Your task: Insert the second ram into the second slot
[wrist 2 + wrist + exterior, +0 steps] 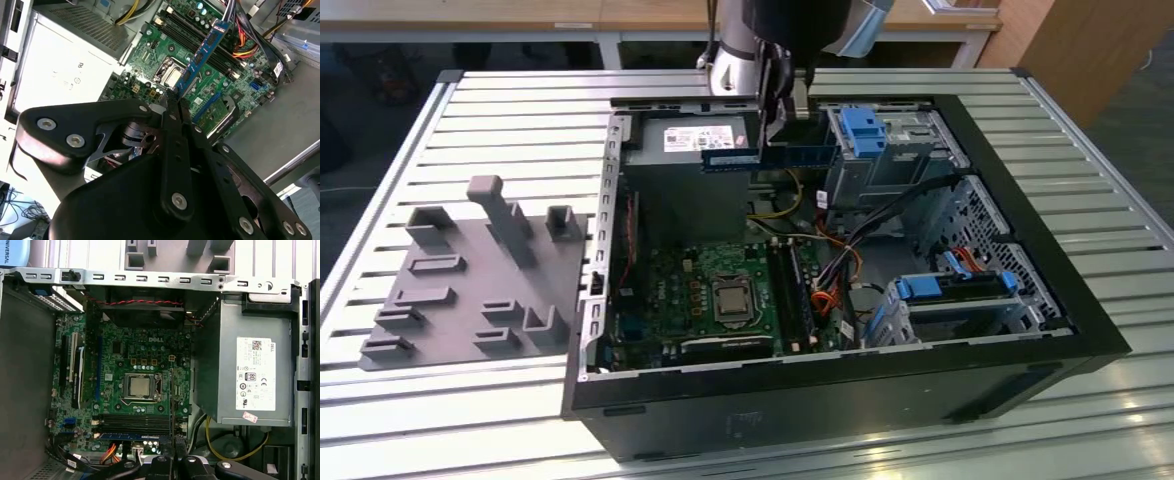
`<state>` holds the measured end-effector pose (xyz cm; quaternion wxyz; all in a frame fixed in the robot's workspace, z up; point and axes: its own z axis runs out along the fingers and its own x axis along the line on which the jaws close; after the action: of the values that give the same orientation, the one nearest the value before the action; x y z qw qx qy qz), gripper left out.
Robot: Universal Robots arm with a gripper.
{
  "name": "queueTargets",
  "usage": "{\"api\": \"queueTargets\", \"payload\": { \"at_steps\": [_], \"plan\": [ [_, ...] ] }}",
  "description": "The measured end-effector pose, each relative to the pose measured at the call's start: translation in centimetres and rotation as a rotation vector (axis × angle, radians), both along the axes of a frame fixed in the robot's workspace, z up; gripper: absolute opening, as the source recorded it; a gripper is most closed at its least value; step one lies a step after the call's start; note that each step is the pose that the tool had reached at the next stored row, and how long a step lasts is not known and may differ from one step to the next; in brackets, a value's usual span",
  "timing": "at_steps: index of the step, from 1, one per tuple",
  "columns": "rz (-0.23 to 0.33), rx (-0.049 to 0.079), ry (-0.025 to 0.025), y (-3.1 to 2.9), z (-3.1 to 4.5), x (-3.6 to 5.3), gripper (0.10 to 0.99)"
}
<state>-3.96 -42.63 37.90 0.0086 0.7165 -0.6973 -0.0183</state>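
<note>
One slatted metal bench (494, 120) carries one open computer case (854, 380) and one grey fixture plate (467, 290). Inside the case are one green motherboard (670, 290) with one processor socket (731, 297), one power supply (250, 375), and two drive bays with blue plastic tabs (861, 130) (921, 287). There is one hand (781, 140), gripping one dark-blue memory stick (734, 157).

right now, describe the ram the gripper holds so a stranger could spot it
Start at the open case on the slatted table. Beside the grey power supply at one end hangs the gripper. The ram is the thin dark-blue stick pinched in it, held in mid-air, unlike anything seated on the board.
</note>
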Motion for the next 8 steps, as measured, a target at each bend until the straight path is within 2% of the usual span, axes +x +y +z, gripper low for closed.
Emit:
{"api": "queueTargets", "payload": {
  "at_steps": [8],
  "plan": [
    [0.0, 0.0, 0.0, -1.13, 0.0, 0.0, 0.137]
  ]
}}
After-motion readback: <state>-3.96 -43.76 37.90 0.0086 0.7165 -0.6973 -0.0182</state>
